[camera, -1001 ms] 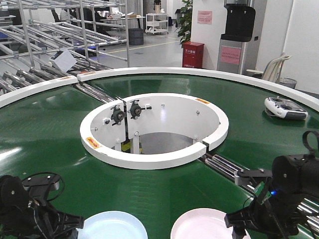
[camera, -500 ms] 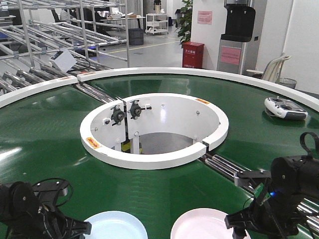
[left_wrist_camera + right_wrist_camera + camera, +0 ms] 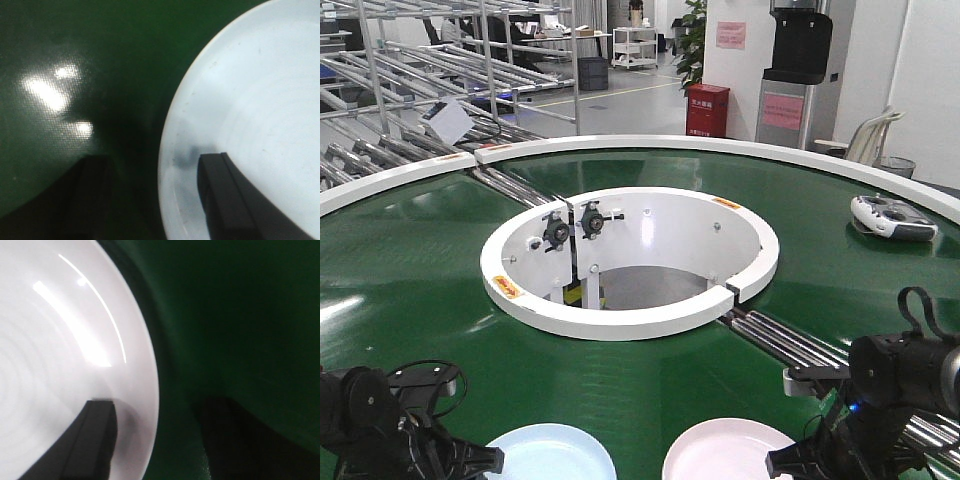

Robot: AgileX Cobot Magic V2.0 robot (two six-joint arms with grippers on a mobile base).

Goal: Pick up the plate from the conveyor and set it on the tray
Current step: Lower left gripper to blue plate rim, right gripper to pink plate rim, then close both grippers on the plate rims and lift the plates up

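Front and wrist views of the two-arm rig at the large circular dark-green glossy conveyor [image 3: 410, 260], which has a white outer rim, a white ring [image 3: 640, 322] around its central round opening, and steel rollers [image 3: 770, 340] at a seam.

Two round plates lie flat on the near part of the belt, side by side and apart. We see a pale blue glossy plate [image 3: 550, 455] on the left and a pale pink glossy plate [image 3: 725, 455] on the right.

The left gripper [image 3: 152, 165] stands low at the outer edge of the blue plate with its jaws spread wide. One dark finger [image 3: 225, 200] is over the plate's surface, the other is over the green belt, and the rim runs between them.

The right gripper [image 3: 160, 405] mirrors this at the pink plate, wide apart, with one finger [image 3: 92, 440] over the plate and the other over the belt. We cannot tell whether any finger touches a plate.

A white handheld remote controller [image 3: 892, 217] rests on the belt at far right, well apart from both plates.
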